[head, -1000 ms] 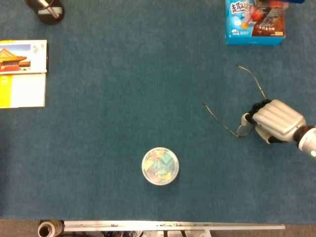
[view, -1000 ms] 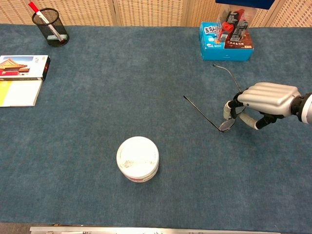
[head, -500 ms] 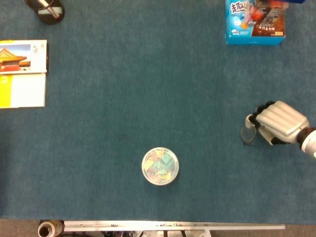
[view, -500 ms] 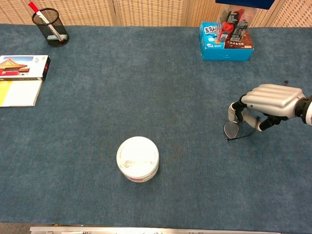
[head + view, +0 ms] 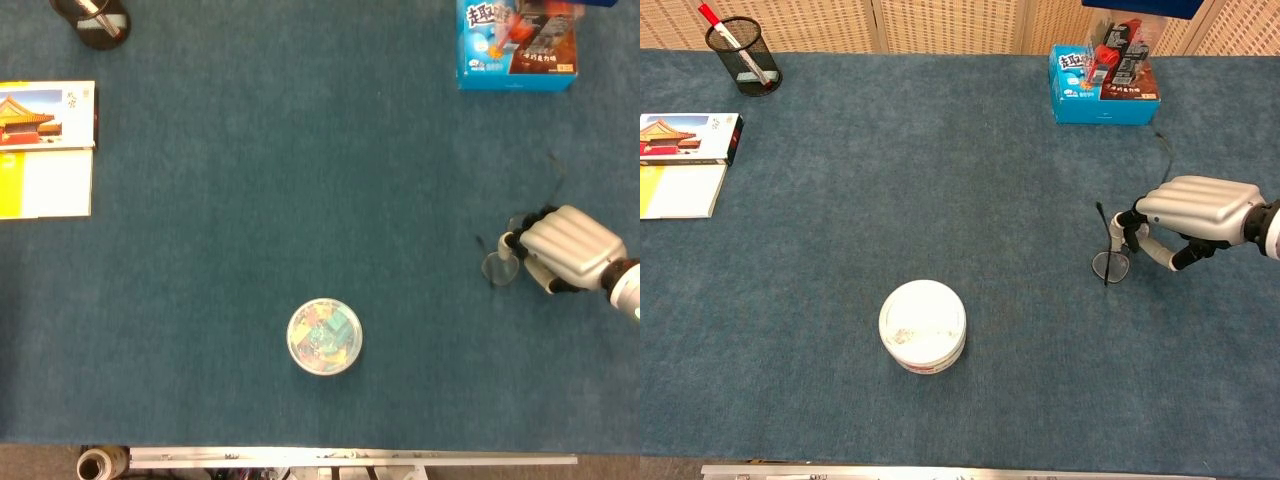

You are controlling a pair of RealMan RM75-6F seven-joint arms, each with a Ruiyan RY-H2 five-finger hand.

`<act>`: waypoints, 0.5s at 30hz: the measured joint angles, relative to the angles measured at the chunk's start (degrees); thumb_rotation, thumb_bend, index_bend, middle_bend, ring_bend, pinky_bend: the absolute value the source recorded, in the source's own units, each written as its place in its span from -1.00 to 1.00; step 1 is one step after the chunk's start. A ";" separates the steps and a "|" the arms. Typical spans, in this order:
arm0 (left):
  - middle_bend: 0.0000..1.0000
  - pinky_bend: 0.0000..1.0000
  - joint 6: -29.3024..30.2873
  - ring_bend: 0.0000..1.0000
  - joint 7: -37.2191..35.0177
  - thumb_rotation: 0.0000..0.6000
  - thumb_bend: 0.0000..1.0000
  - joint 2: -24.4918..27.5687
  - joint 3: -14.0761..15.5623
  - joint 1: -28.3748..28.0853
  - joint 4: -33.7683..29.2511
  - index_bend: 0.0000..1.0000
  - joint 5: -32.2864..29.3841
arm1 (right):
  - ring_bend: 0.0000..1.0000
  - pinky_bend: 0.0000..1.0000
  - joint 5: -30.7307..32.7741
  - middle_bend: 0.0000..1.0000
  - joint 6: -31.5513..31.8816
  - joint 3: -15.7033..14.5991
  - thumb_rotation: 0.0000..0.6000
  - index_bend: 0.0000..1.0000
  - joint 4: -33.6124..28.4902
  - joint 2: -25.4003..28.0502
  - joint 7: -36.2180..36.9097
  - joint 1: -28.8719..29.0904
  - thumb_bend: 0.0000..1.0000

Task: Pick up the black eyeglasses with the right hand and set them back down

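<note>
The black eyeglasses point(image 5: 1110, 264) stand tilted on the blue cloth, one lens point(image 5: 497, 266) showing below the fingers and a thin temple arm point(image 5: 1161, 143) sticking up behind. My right hand point(image 5: 562, 246) grips the frame from the right, fingers curled around it, at the right side of the table; in the chest view the same hand point(image 5: 1192, 207) sits over the glasses. The part of the frame inside the hand is hidden. My left hand shows in neither view.
A round white tub point(image 5: 923, 323) of coloured pieces stands at the front middle. A blue snack box point(image 5: 517, 45) lies far right, a mesh pen cup point(image 5: 744, 56) far left, and a book point(image 5: 46, 148) at the left edge.
The glasses have been turned: their long temple arms, stretched left along the cloth a second ago, now point up and away. The right hand has moved slightly to the right.
</note>
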 measured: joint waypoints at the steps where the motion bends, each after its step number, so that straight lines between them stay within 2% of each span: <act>1: -0.13 0.12 -0.02 -0.27 -0.03 1.00 0.02 -0.02 -0.01 0.00 0.04 -0.38 -0.04 | -0.40 -0.40 0.06 -0.06 -0.05 0.01 1.00 -0.26 0.21 -0.18 0.15 0.00 0.30; 15: -0.13 0.12 -0.46 -0.27 -0.89 1.00 0.02 -0.33 0.04 0.09 0.82 -0.39 -0.41 | -0.40 -0.40 1.77 -0.06 -1.21 0.17 1.00 -0.26 3.22 -2.57 0.31 0.17 0.30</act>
